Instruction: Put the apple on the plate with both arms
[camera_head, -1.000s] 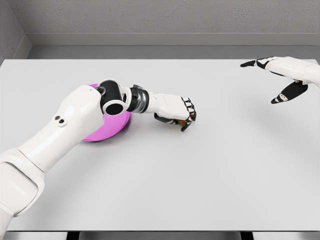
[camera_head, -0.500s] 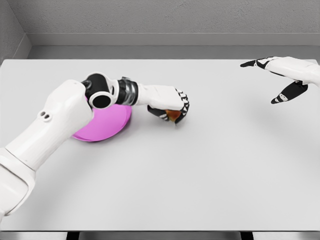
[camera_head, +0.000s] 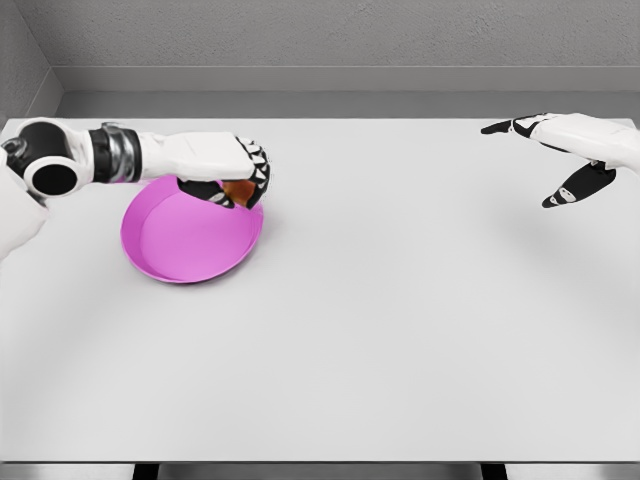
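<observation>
The apple (camera_head: 238, 189) is clasped in the curled fingers of the left hand (camera_head: 232, 176), held over the far right rim of the plate (camera_head: 180, 245) and not yet set down. For a clean placement, the hand is best carried a little further in over the plate's middle and lowered until the apple rests there before the fingers are loosened, so that it does not roll off. The right hand (camera_head: 560, 150) is held with fingers spread and empty, far right, well apart.

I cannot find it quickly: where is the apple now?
In the head view it is at upper left: the reddish-orange apple sits in the left hand, over the far right rim of the round magenta plate.
</observation>
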